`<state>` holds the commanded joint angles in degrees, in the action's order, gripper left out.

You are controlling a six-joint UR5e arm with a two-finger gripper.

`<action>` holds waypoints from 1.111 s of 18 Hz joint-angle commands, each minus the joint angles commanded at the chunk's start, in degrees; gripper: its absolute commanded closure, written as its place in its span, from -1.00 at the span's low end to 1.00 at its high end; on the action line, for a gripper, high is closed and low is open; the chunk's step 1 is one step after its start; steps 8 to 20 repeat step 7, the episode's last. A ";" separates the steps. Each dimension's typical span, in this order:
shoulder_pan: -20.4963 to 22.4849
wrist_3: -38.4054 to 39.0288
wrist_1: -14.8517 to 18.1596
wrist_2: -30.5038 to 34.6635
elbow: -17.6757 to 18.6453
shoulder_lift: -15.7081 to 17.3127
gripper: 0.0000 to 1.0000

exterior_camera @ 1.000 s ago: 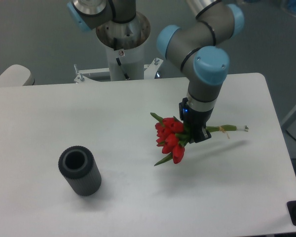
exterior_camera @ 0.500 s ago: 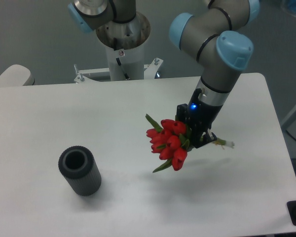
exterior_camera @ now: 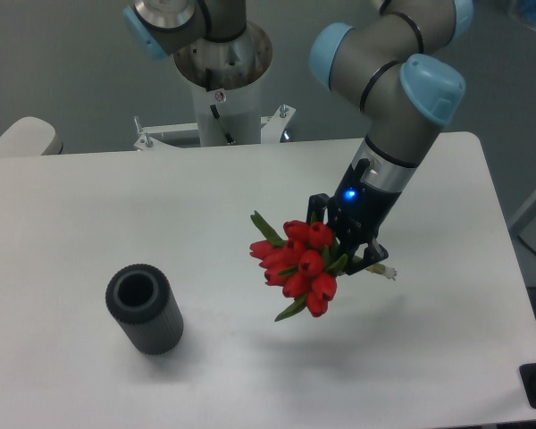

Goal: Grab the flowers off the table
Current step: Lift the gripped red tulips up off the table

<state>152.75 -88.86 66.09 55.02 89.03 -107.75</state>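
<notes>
The flowers [exterior_camera: 297,264], a bunch of red tulip buds with green leaves, hang in the air above the white table [exterior_camera: 116,214], right of centre. My gripper [exterior_camera: 350,248] is shut on their stems just behind the buds. The buds point left and down; the stem ends [exterior_camera: 386,272] stick out to the right past the fingers. A soft shadow lies on the table beneath the bunch. The fingertips are partly hidden behind leaves and buds.
A dark grey ribbed hollow cylinder [exterior_camera: 144,309] stands on the table at the front left. The arm's base column [exterior_camera: 221,80] stands behind the table's far edge. The table's right edge runs close to the arm.
The gripper has lifted the flowers higher above the table and tilted them. The buds swung left and the stem ends drew in toward the gripper. The cylinder has not moved.
</notes>
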 joint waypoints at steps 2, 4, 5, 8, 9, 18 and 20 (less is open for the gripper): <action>0.00 0.09 0.00 0.00 0.00 0.00 0.21; 0.00 0.09 0.00 0.00 0.00 0.00 0.21; 0.00 0.09 0.00 0.00 0.00 0.00 0.21; 0.09 0.09 0.00 -0.52 0.00 0.00 0.21; 0.09 0.09 0.00 -0.52 0.00 0.00 0.21; 0.09 0.09 0.00 -0.52 0.00 0.00 0.21; 0.09 0.09 0.00 -0.52 0.00 0.00 0.21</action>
